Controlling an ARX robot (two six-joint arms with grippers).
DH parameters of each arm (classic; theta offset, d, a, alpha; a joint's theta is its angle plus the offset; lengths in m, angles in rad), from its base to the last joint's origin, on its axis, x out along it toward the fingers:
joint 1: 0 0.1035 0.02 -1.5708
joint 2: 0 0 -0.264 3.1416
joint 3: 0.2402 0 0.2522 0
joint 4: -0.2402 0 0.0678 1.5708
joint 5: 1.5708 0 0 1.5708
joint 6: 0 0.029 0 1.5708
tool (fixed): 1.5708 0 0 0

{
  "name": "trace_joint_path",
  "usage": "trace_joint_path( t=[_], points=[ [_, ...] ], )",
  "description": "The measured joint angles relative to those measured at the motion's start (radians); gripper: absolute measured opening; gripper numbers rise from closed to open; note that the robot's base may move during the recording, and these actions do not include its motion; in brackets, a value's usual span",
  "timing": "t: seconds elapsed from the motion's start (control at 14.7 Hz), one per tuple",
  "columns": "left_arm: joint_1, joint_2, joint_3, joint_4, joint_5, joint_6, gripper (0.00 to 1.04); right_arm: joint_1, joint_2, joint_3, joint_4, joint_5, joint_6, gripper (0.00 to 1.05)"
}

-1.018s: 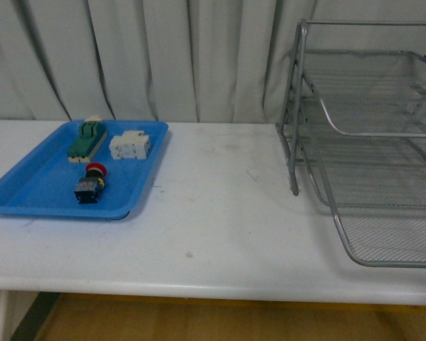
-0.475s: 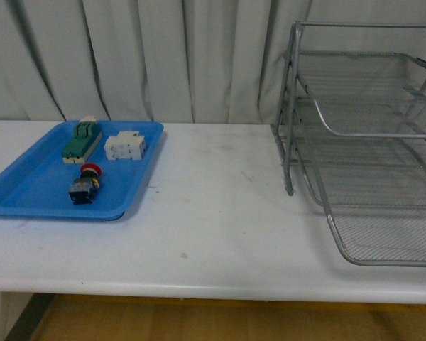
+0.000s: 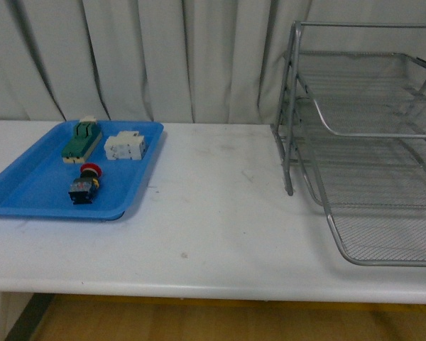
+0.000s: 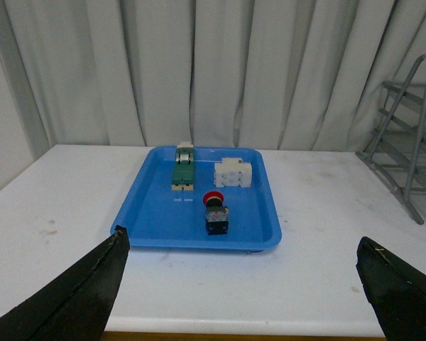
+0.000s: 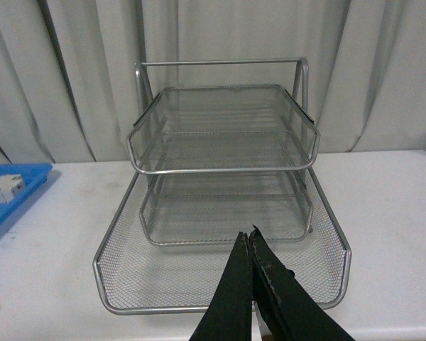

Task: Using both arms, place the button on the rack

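1. Presently, button (image 3: 84,186): lying in blue tray (image 3: 28,186), near its front rim, red cap pointing toward green-and-beige switch (image 3: 82,140) and white block (image 3: 126,146) at the tray's back.
2. Rack (image 3: 355,142): well apart from the tray, across the table (image 3: 213,234); no button on any tier.
3. Left gripper (image 4: 241,240): spread wide, holding nothing, facing the tray, short of it.
4. Right gripper (image 5: 247,238): fingers pressed together, nothing between them, well apart from the tray.
5. Progress: nothing done; pick-up, transfer and placing all outstanding.
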Motion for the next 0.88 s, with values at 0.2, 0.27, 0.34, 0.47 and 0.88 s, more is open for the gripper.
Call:
trace_joint_path(
  t=[0.2,0.27,0.34,0.47,0.88],
  points=[
    [0.000,0.000,0.000,0.000,0.000,0.000,0.98,0.000,-0.065,0.000,-0.069,0.000,0.000,0.02],
    [0.000,0.000,0.000,0.000,0.000,0.000,0.98,0.000,-0.087,0.000,-0.090,0.000,0.000,0.02],
    [0.000,0.000,0.000,0.000,0.000,0.000,0.98,0.000,-0.105,0.000,-0.111,0.000,0.000,0.02],
    [0.000,0.000,0.000,0.000,0.000,0.000,0.98,0.000,-0.206,0.002,-0.264,-0.003,0.000,0.02],
    [0.000,0.000,0.000,0.000,0.000,0.000,0.98,0.000,-0.288,0.002,-0.301,0.003,-0.003,0.39]
  ],
)
